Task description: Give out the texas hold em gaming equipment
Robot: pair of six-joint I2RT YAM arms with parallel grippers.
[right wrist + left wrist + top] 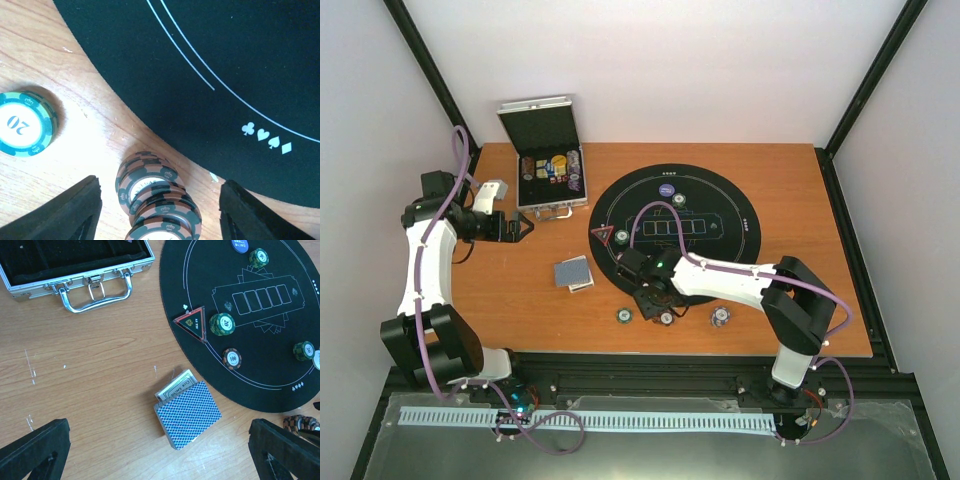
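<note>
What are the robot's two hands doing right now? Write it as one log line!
left gripper open, empty | right gripper open, astride brown chip stack | stack on table beside black mat

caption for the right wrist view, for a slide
right claw open around leaning brown chips beside the black mat, green chip at left

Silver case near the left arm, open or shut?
Open. The silver case has its lid raised behind the tray, with chips showing inside.
</note>
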